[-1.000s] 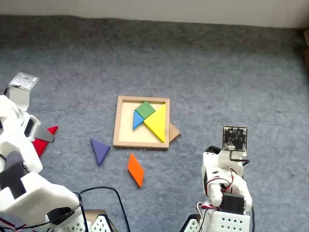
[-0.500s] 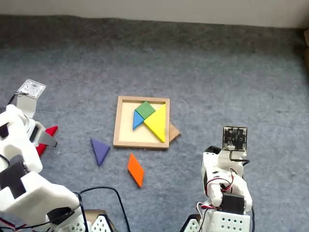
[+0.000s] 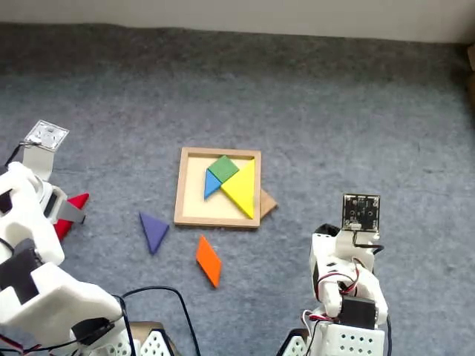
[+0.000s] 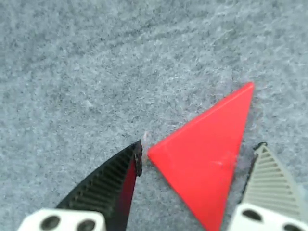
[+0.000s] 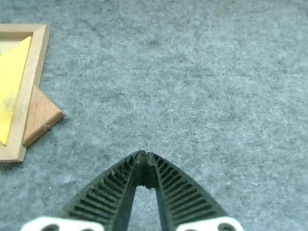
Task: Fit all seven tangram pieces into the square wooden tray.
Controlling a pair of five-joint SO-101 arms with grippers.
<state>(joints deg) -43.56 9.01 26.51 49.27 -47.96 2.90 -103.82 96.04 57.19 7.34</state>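
Left gripper [image 4: 199,148], jaws apart, straddles the red triangle [image 4: 207,161] on the carpet [image 3: 334,111], well apart from the tray [image 3: 179,194]. Right gripper [image 5: 145,159], jaws together, over carpet near the brown piece [image 5: 41,115] at the tray's edge.

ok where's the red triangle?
Red triangle lies at the high view's far left, left of the purple triangle; in the left wrist view it sits inside the open left gripper.
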